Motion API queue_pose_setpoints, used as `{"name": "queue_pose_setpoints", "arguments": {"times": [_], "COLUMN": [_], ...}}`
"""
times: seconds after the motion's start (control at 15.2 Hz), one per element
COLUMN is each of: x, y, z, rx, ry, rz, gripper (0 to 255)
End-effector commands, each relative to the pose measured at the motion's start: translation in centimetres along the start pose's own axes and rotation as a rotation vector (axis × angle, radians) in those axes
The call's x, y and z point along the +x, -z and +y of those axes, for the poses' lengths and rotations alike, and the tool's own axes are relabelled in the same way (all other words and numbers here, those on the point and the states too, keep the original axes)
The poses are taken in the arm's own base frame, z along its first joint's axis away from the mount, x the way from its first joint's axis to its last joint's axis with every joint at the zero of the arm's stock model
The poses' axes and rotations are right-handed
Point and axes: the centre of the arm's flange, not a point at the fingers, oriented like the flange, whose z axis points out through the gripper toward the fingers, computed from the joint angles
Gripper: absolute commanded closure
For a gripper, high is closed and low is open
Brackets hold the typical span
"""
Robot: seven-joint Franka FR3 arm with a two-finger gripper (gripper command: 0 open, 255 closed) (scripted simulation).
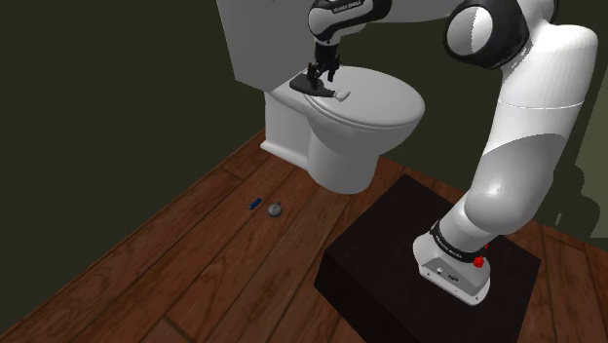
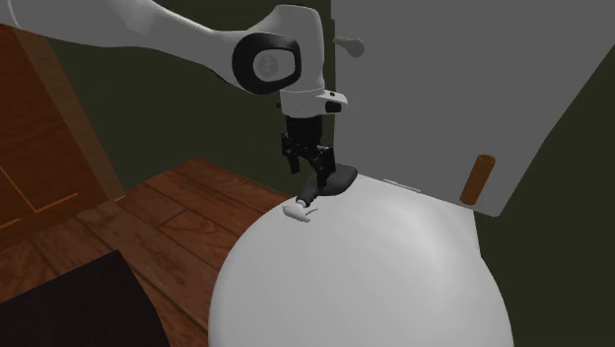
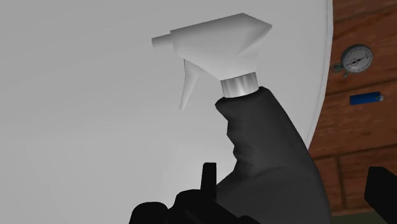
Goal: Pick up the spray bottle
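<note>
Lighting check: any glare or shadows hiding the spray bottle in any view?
Shoulder view: room dim, but the dark spray bottle contrasts with the bright toilet lid. Second exterior view: soft shading on the lid, no glare. Wrist view: bottle's dark body nearly merges with the black gripper; its white head is pale against the lid.

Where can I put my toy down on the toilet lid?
The front half of the lid, from the spray bottle toward the rim, is bare. The back part is crowded: the bottle lies there with the gripper over it. On the floor, the boards are bare apart from a small blue thing and a grey round thing.
</note>
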Motion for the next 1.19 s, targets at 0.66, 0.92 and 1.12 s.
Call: {"name": "queue_pose_setpoints", "arguments": {"times": [0.66,0.92,1.12], "x": [0.0,0.0,0.1], "y": [-3.5,-3.5,-2.9], "z": [-0.1,-0.1,0.0], "rx": [-0.001,-0.001,-0.001], "ry": [-0.001,-0.001,-0.001], "rz": [0.000,0.000,0.000], "gripper": [255,255,255]}}
